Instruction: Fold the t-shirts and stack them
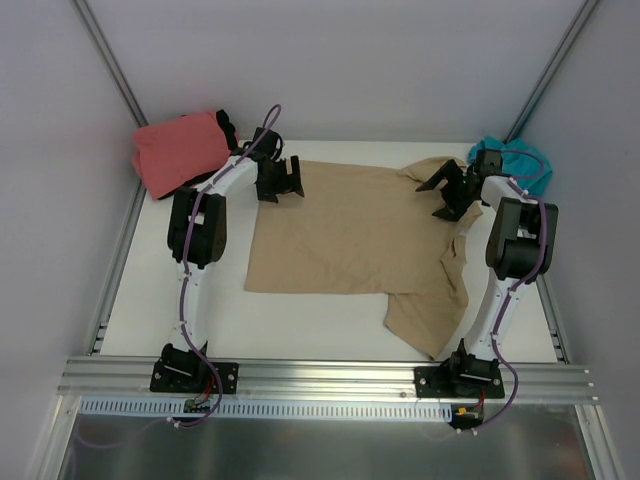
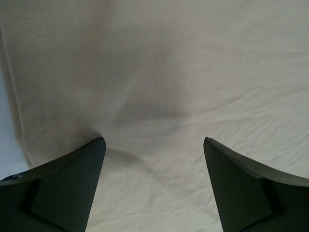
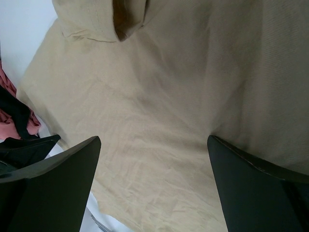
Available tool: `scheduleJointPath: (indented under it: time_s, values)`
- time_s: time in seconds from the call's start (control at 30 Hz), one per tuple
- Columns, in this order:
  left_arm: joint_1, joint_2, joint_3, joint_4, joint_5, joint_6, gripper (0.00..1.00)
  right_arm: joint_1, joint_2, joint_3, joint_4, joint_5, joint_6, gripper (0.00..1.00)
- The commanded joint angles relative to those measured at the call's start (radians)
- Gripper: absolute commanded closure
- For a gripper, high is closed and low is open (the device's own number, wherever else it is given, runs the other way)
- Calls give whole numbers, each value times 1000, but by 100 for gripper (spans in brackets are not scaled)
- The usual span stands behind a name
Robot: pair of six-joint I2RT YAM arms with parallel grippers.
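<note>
The tan t-shirt (image 1: 345, 228) lies spread across the middle of the white table, one flap hanging toward the near right. My left gripper (image 1: 279, 182) hovers open over its far left corner; the left wrist view shows bare tan cloth (image 2: 159, 96) between the fingers and a stitched hem at the left. My right gripper (image 1: 447, 193) stands open above the far right part, where the cloth (image 3: 159, 121) is bunched. A coral-pink t-shirt (image 1: 178, 150) with a black one (image 1: 227, 126) beside it lies at the far left. The teal t-shirt (image 1: 520, 160) sits at the far right.
Grey walls with metal posts close in the table (image 1: 300, 320) at back and sides. An aluminium rail (image 1: 330, 378) carrying both arm bases runs along the near edge. In the right wrist view the left arm (image 3: 19, 145) and pink cloth show at the left.
</note>
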Motion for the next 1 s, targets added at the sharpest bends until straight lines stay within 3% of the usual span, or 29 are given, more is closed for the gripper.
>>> scheduleJointPath:
  time_s: [0.0, 0.33, 0.97]
  values:
    - [4, -34, -4, -49, -50, -23, 15, -4, -50, -23, -24, 29, -24, 0]
    - [4, -71, -96, -91, -71, -29, 16, -4, -70, -50, -37, 32, -40, 1]
    - [-45, -264, -402, -54, -93, -23, 18, -15, -247, -300, -28, 32, -76, 1]
